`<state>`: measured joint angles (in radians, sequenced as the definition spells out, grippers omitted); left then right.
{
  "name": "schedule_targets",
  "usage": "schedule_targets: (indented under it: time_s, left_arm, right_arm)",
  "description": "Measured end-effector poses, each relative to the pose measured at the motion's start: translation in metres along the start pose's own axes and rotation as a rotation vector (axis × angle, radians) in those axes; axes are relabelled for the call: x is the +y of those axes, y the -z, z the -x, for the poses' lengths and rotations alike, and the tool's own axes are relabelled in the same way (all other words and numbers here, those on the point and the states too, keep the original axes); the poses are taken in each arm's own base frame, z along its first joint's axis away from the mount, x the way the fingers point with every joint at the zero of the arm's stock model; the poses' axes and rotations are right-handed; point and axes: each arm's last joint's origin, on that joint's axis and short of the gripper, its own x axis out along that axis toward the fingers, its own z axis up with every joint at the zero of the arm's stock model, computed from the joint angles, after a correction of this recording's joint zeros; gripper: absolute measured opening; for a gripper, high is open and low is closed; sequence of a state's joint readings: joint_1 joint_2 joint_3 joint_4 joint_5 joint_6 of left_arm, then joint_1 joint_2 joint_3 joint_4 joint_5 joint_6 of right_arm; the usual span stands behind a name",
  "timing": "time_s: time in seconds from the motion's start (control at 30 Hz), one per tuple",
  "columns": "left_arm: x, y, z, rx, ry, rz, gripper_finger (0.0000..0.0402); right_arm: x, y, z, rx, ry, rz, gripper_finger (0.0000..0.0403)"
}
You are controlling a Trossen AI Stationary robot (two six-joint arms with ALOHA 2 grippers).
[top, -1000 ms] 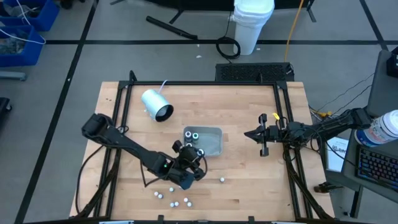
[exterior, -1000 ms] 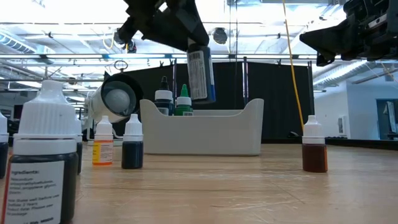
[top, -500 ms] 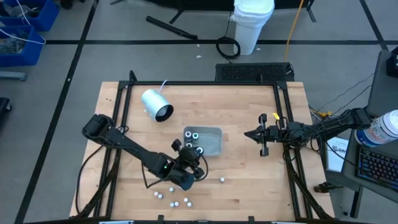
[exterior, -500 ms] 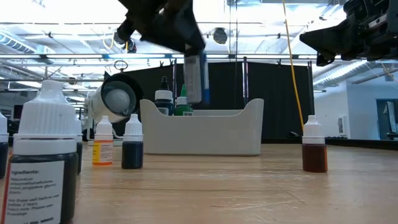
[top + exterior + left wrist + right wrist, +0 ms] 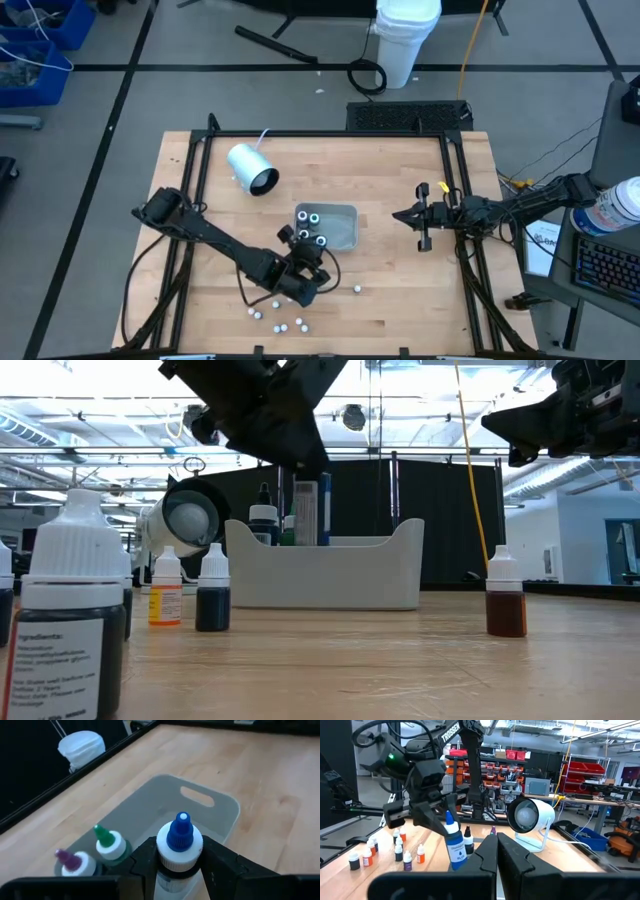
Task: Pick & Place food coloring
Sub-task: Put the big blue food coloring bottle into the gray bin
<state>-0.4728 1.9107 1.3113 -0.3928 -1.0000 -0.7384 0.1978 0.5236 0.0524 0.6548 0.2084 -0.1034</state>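
Note:
A shallow grey tray point(image 5: 345, 228) lies mid-table. In it stand a green-topped bottle point(image 5: 107, 842) and a purple-topped bottle point(image 5: 70, 862) of food coloring. My left gripper point(image 5: 180, 862) is shut on a blue-capped food coloring bottle point(image 5: 179, 840) over the tray's near-left part. In the low view this bottle's point(image 5: 310, 510) lower end is behind the tray wall point(image 5: 320, 575). Several more bottles point(image 5: 280, 318) stand loose near the table's front edge. My right gripper point(image 5: 420, 215) waits shut at the table's right side. My left gripper pinches the blue-capped bottle between its two fingers point(image 5: 145, 860), one on each side, just under the white collar of the cap point(image 5: 177, 862). The fingers slant down from the table's near-left. The bottle hangs upright, cap up, its body point(image 5: 456, 852) below the fingers; its bottom is hidden.
A white-and-grey cylinder with a cord point(image 5: 250, 168) lies at the far left. One bottle point(image 5: 357, 289) stands alone right of the loose group. In the low view a large bottle point(image 5: 75, 620) is close in front and a brown one point(image 5: 505, 600) stands right. Black rails frame the table.
My left gripper has gone down toward the tray and rolled, staying shut on the blue-capped bottle. The bottle has turned from a slight tilt to upright, and its lower end has sunk behind the tray wall in the low view.

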Motion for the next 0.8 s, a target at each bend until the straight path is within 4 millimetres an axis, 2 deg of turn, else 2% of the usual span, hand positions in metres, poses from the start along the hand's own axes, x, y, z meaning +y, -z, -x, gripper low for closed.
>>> schedule_targets:
  time_s: [0.8]
  left_arm:
    - [0.0048,0.0058,-0.0013,0.057,-0.013,-0.041,0.0133]
  right_arm:
    - [0.0000,0.0003,-0.0001,0.002,0.000,0.013,0.0000]
